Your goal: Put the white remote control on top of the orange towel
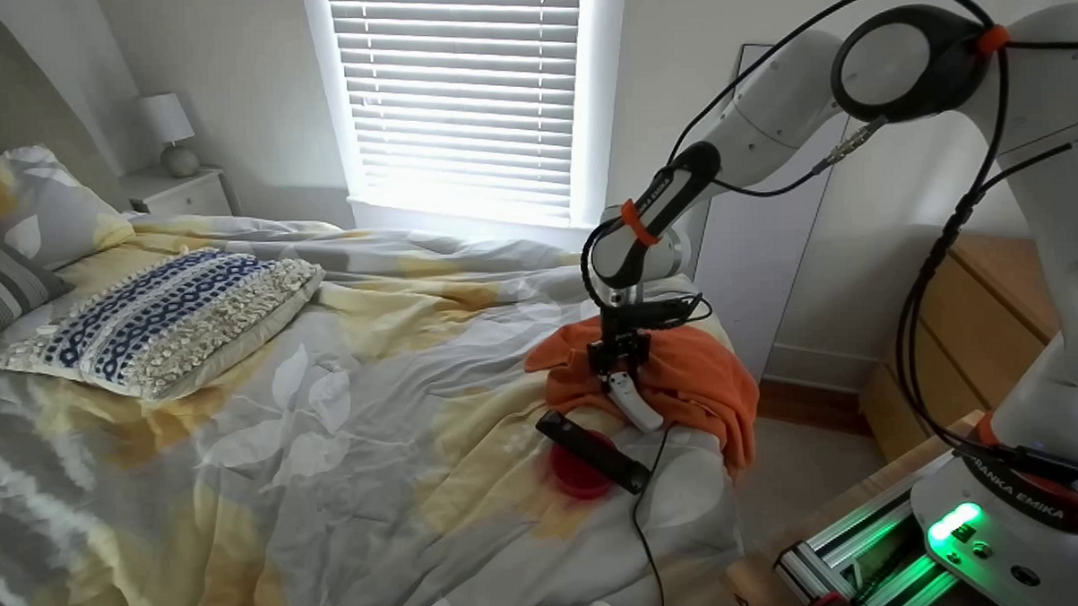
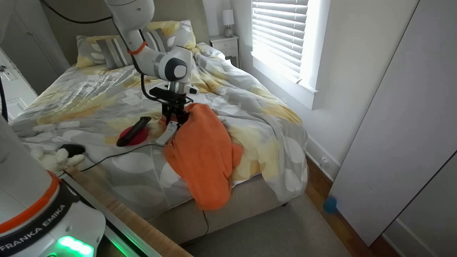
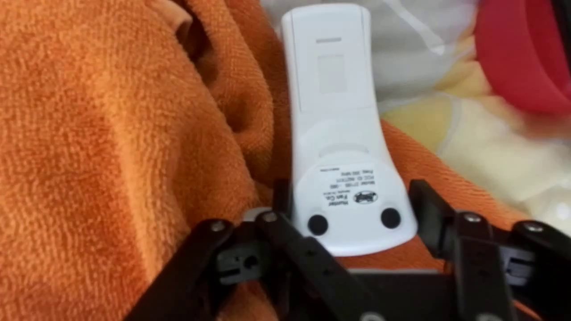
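The white remote control [image 1: 637, 405] is in my gripper [image 1: 620, 379] and hangs tilted in both exterior views [image 2: 166, 135]. In the wrist view the fingers [image 3: 351, 200] press on both sides of the wide end of the remote [image 3: 337, 129]. Its back, with a label and two black pads, faces the camera. The orange towel [image 1: 698, 369] lies crumpled on the bed and drapes over the bed's edge [image 2: 207, 153]. In the wrist view the towel [image 3: 102, 133] shows beneath and beside the remote. The narrow end is over the towel's edge and bedding. Whether the remote touches the towel cannot be told.
A black remote [image 1: 593, 452] lies across a red round container [image 1: 581, 479] beside the towel. A black cable [image 1: 641, 533] runs over the bed. A white plush toy [image 2: 53, 160] is near the robot's table. A patterned cushion [image 1: 167, 320] lies farther up the bed.
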You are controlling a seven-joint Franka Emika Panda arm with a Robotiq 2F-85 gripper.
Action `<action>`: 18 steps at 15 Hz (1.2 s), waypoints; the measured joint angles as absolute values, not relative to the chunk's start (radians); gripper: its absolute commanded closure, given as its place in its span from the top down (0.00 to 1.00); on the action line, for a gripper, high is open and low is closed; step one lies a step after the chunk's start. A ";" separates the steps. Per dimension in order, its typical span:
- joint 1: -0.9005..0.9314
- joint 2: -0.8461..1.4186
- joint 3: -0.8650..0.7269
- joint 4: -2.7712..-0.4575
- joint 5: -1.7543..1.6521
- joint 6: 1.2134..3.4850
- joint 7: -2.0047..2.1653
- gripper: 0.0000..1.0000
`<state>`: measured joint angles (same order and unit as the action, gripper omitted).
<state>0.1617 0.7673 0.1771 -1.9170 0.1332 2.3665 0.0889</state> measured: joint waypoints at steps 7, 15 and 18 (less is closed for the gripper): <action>0.015 0.582 0.312 -2.012 0.368 2.431 -0.151 0.42; -0.184 0.522 0.462 -2.126 0.902 2.704 -0.724 0.42; -0.224 0.523 0.557 -2.140 1.107 2.914 -0.929 0.42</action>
